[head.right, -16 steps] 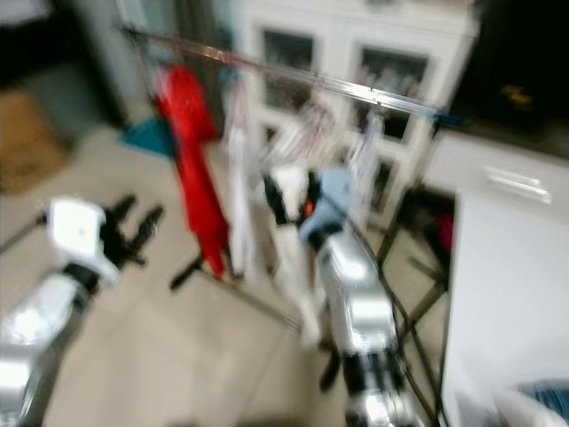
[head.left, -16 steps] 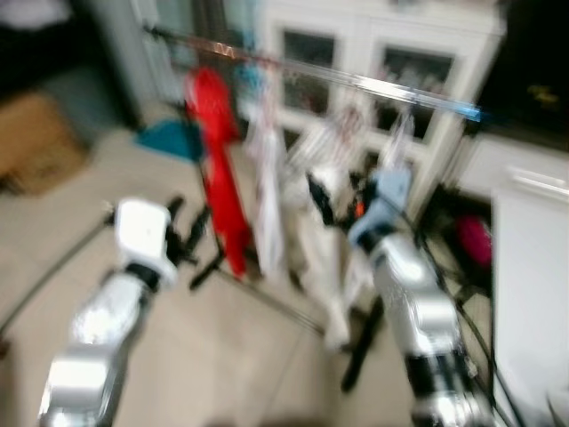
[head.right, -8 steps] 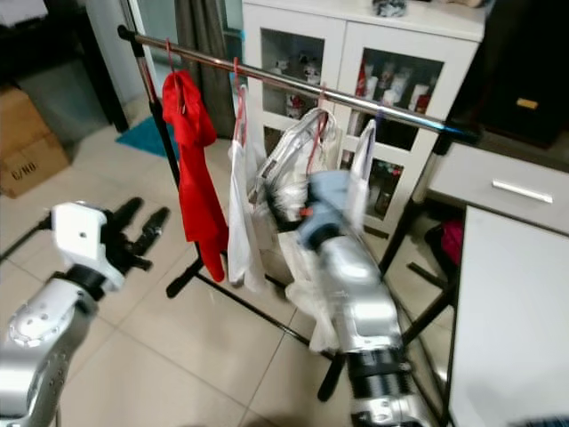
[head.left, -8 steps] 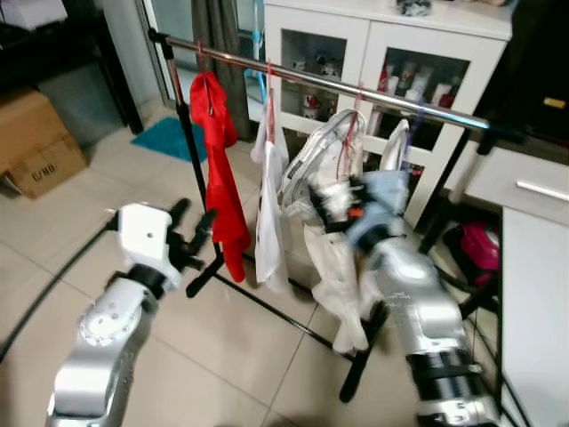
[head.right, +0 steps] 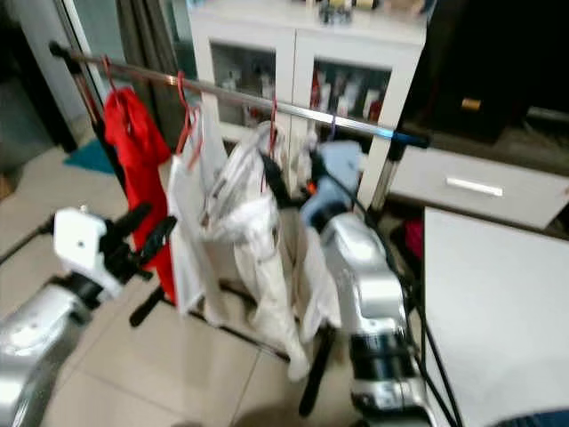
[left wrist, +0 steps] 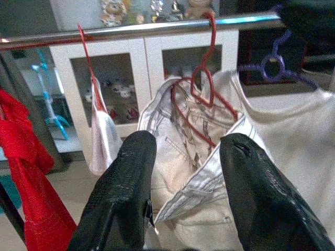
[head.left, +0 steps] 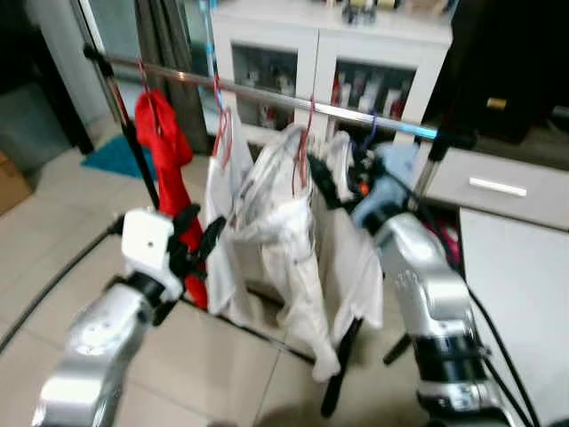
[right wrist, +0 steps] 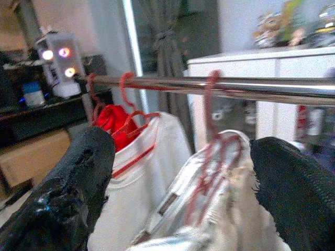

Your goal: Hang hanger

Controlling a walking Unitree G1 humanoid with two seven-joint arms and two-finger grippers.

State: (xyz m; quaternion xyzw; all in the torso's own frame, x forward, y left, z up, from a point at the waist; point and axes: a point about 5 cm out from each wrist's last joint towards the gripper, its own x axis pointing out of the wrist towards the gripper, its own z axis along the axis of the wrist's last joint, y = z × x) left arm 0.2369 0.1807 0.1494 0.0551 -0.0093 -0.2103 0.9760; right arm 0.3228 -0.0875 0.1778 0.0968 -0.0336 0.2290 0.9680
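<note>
Left eye view: both silver arms are raised toward a clothes rack. The left gripper (head.left: 203, 233) sits at about 9 o'clock from frame centre, forearm angled up from the lower left corner, its white wrist block facing the camera. Its two black fingers (left wrist: 125, 193) are spread apart and hold nothing; in the left wrist view they frame the garments hanging ahead. The right arm runs up from 5 o'clock, with the right gripper (head.left: 331, 182) at the centre of the rack, pushed in among the white garments. In the right wrist view its fingers (right wrist: 73, 183) stand wide apart, one on each side of a red hanger (right wrist: 212, 136); no contact with it can be made out.

That red hanger's hook is over the chrome rail (head.left: 267, 96), carrying white trousers (head.left: 284, 258). A purple hanger (left wrist: 275, 65) hangs at the rail's right end, a red garment (head.left: 160, 151) near its left end, and a second white garment (head.left: 224, 222) between.

No writing is legible anywhere.

Floor (head.left: 53, 222): pale beige tiles. A white glass-door cabinet (head.left: 311, 62) stands behind the rack at 12 o'clock. A white tabletop (head.left: 516, 294) lies at 4 o'clock.
</note>
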